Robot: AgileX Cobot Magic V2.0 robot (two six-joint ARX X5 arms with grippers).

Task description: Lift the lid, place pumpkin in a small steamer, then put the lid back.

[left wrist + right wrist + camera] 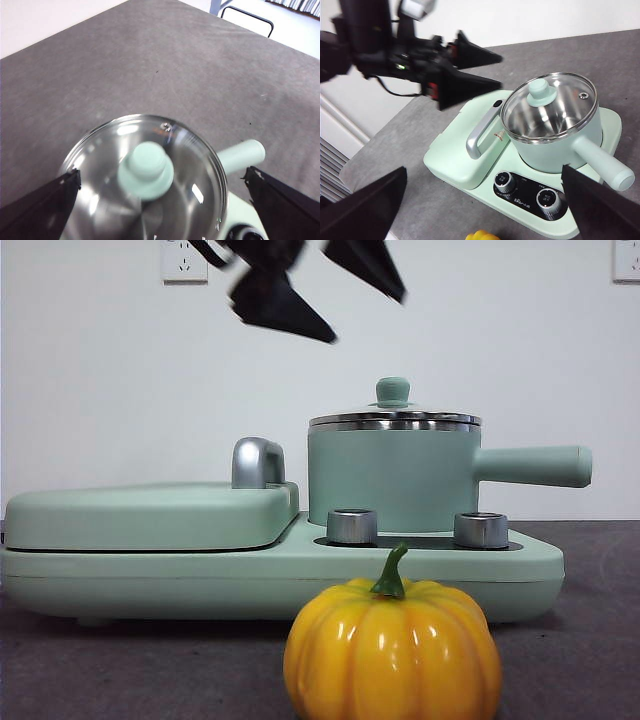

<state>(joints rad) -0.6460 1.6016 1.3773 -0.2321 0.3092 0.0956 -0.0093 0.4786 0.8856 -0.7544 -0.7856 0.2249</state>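
Observation:
The small steamer stands on the right end of the cooker, its long handle pointing right. The glass lid rests on it, with the mint knob on top. My left gripper hangs open in the air above and a little left of the lid, touching nothing; in the left wrist view its jaws stand wide apart on either side of the lid. The pumpkin sits on the grey table in front of the cooker. My right gripper is open and empty, high above the table's near side, looking down on the steamer.
The flat mint griddle cover with a chrome handle fills the cooker's left half. Two steel dials sit in front of the steamer. A white wall stands behind, and grey table stretches on all sides.

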